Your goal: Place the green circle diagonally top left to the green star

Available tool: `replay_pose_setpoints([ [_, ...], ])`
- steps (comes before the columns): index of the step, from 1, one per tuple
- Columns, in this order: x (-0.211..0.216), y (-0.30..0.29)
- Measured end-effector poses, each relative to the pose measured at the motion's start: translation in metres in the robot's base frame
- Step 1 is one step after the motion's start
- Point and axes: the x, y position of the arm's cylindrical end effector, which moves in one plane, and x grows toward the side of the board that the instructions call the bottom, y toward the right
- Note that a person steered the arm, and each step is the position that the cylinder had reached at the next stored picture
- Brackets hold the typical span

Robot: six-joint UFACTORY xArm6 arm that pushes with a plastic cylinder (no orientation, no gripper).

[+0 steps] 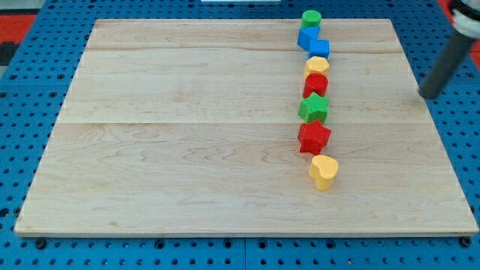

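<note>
My tip [424, 95] at board's right edge, touching nothing; no fingers fitted. Green circle [311, 18] tops column, 5 blocks above green star [314, 108].

My tip [424, 95] rests well right of the green star [314, 108].

Our board [187, 135] carries a block column: green circle [311, 17] topmost, green star [314, 108] midway, yellow heart [324, 172] lowest.

Bright, even light; soft shadows.
</note>
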Motion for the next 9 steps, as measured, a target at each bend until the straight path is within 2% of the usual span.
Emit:
replay_pose_setpoints([
  [2,-0.13,-0.045],
  [3,-0.173,-0.068],
  [5,-0.175,-0.072],
  [6,-0.175,-0.115],
  [7,-0.173,-0.217],
  [8,-0.163,-0.285],
  [9,-0.147,-0.277],
])
